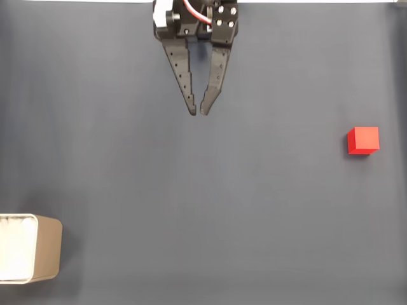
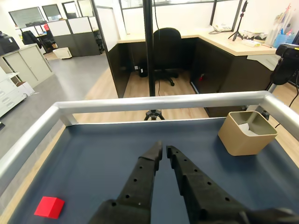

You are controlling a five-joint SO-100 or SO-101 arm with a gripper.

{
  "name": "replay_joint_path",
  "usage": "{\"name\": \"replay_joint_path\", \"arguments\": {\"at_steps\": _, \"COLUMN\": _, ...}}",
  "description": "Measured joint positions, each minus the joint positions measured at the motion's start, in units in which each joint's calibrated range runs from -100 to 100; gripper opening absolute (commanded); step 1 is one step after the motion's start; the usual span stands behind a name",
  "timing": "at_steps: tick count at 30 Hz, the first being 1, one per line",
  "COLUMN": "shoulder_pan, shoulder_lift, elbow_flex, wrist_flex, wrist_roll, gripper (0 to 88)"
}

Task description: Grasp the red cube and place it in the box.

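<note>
Hand (image 1: 198, 113) hangs at top centre of the fixed view, black fingers pointing down-frame, tips nearly touching with only a sliver of gap; it is closed on nothing. In the wrist view the same hand (image 2: 164, 149) reaches up from the bottom edge, fingers converging over bare dark blue bench (image 1: 210, 216).

Red cube (image 1: 363, 140) sits at right of the fixed view, mid-height, well apart from the hand and untouched. Wrist view has the red cube (image 2: 49, 206) at lower left.

The box (image 1: 46, 249), tan with white inside, lies at lower left of the fixed view, cut by the frame edge; in the wrist view the box (image 2: 244, 137) stands at right near the metal rail (image 2: 154, 101). It holds no cube.

Judgement: nothing done yet. Reach, grasp, carry and release all remain. Hand must open and swing toward the cube first.
</note>
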Motion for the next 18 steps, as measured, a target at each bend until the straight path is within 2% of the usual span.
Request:
{"name": "replay_joint_path", "arguments": {"at_steps": 13, "shoulder_pan": -1.5, "shoulder_lift": 17.5, "elbow_flex": -20.8, "wrist_flex": 21.6, "wrist_roll": 1.3, "gripper": 0.0}}
{"name": "replay_joint_path", "arguments": {"at_steps": 18, "shoulder_pan": -2.4, "shoulder_lift": 23.0, "elbow_flex": -26.5, "wrist_flex": 26.1, "wrist_roll": 1.3, "gripper": 0.0}}
